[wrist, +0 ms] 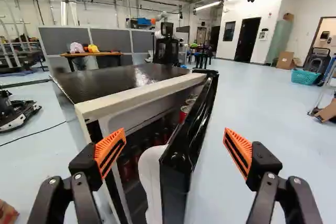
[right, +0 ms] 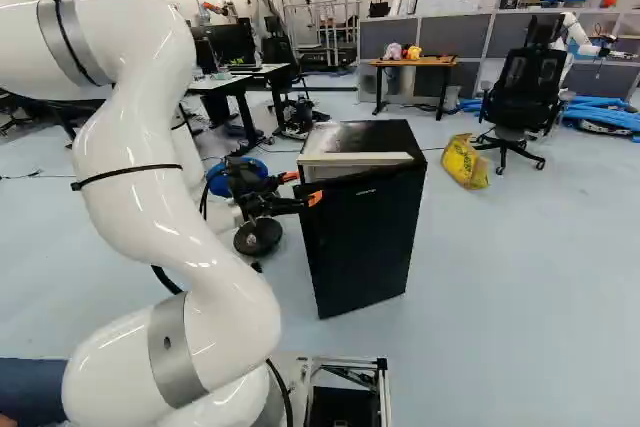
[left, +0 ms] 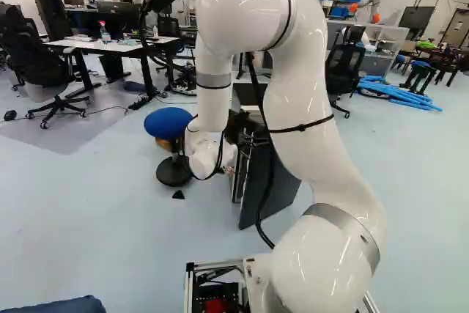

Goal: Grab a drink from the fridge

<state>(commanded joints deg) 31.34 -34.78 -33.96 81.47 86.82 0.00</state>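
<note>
The gripper (right: 303,187) stood spread wide at the upper front of the fridge, with nothing pinched between its orange pads (wrist: 109,147). The free edge of the black fridge door (wrist: 178,158) rose between and ahead of the two fingers, one finger on the side of the opening and the other past the door's outer face.

The drinks were red cans (wrist: 184,113) inside the mini fridge (wrist: 126,77): some sat high by the door's inner side, and others stood in the shadowed interior, too dark to count. The door was ajar, and a white curved piece (wrist: 153,174) showed in the gap, low beside the door's edge. A pale strip ran along the front of the glossy black top.

Near the fridge was a stool with a round blue seat (left: 168,122). On its other side, a yellow bag (right: 465,162) slumped on the floor by a black mesh office chair (right: 522,97). Farther back, plush toys (right: 393,51) sat on a wooden table (right: 437,61) before grey partitions (right: 455,37). A teal basket (wrist: 304,77) rested on the floor well apart from the fridge.
</note>
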